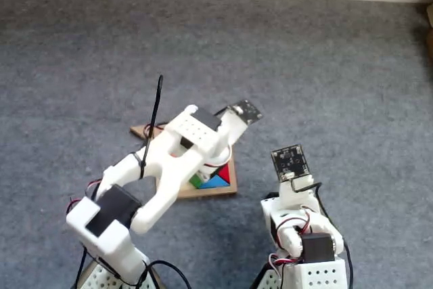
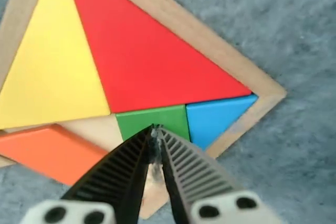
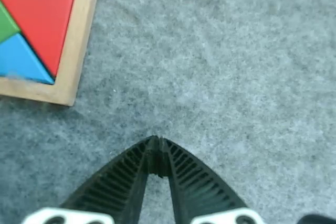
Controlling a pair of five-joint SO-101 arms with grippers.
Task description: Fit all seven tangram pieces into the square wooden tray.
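we hold our left gripper [image 2: 155,131], fingers together, on the green piece [image 2: 170,119], probably to nudge it; right gripper [image 3: 157,148], fingers together, rests aside.

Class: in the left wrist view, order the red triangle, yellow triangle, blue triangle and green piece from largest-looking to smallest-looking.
1. red triangle
2. yellow triangle, though the view's edge cuts it off
3. blue triangle and green piece: not ranked, since they look alike and the left gripper covers part of the green.
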